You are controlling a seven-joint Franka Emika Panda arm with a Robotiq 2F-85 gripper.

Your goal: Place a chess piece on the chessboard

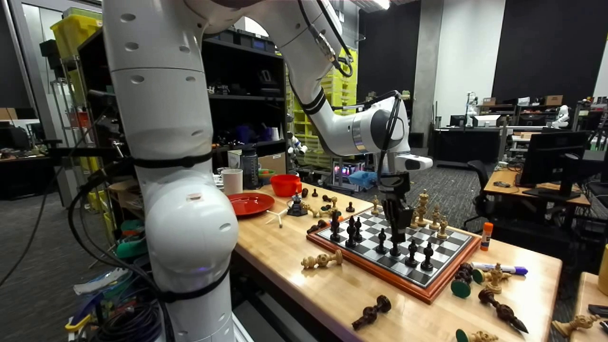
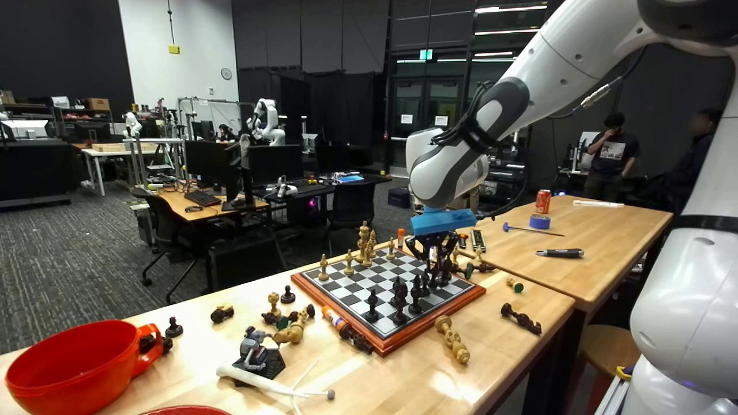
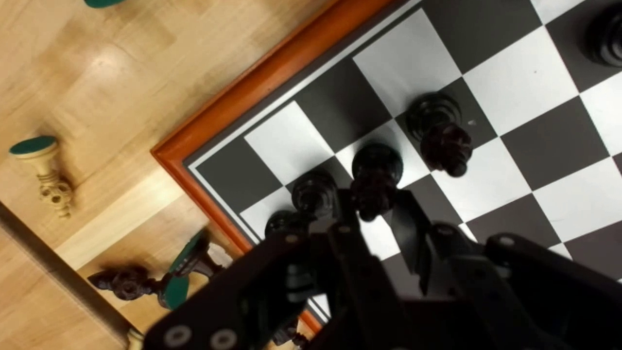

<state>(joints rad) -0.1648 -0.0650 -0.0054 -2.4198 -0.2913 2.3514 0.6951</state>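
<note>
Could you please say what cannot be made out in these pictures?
Wrist view: part of the chessboard, hidden by the hand.
Wrist view: whether the dark piece between its jaws is gripped; the fingers block it.
In an exterior view: the red plate, cut off by the bottom edge.

My end effector (image 3: 374,204) looks matt, its screws (image 3: 178,335) metallic, low in the wrist view. There the chessboard (image 3: 486,177) shows a glossy wooden border (image 3: 272,75) and smooth squares (image 3: 556,143); at upper left the surface (image 3: 107,97) looks like lacquered wood, and the pale chess piece (image 3: 47,182) at left has a matt, felt-like base (image 3: 33,145). Lower left in an exterior view, a cup (image 2: 69,372) looks glossy plastic.
</note>
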